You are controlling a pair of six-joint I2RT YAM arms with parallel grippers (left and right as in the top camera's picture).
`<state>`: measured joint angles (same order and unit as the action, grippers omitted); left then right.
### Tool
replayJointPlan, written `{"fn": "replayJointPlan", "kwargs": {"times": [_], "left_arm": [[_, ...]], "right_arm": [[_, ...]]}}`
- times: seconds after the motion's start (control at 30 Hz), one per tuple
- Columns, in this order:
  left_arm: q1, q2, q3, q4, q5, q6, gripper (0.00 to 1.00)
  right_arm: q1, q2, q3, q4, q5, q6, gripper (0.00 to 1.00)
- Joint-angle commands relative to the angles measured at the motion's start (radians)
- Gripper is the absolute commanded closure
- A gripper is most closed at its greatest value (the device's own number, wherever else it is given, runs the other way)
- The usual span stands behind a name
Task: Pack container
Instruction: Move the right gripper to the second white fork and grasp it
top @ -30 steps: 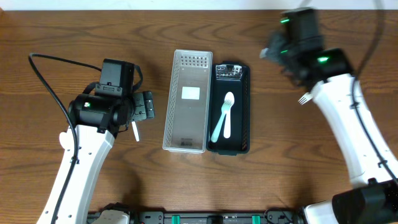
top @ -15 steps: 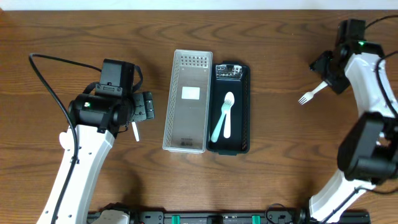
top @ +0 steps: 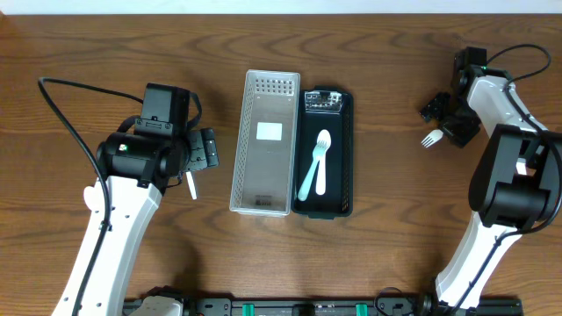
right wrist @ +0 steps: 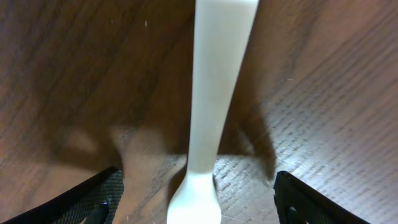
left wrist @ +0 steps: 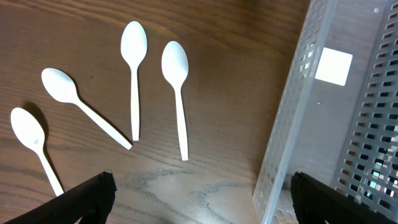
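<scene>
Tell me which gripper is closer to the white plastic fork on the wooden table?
Right. The right gripper hangs directly over the white plastic fork, open jaws either side of its handle; the left gripper is far away, above white plastic spoons.

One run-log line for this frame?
left gripper open above spoons | right gripper open astride fork on table | nothing held

No text, brand or number can be read anywhere. The white label (top: 269, 131) on the clear basket (top: 249, 180) looks blank in both the overhead and left wrist views.
</scene>
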<state>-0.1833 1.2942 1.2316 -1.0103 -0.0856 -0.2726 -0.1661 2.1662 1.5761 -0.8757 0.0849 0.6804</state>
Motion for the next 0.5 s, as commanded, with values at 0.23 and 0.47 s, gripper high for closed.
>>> {"fn": "replayJointPlan", "kwargs": {"times": [0.23,0.47], "left_arm": [[0.003,0.006,0.016,-0.002,-0.009,-0.014,0.08],[0.003,0.006,0.016,-0.001,-0.009,-0.014,0.08]], "right_arm": [[0.018,0.012,-0.022,0.000,-0.011,-0.001,0.28],[0.018,0.013,-0.053,0.000,-0.011,0.000,0.33]]}}
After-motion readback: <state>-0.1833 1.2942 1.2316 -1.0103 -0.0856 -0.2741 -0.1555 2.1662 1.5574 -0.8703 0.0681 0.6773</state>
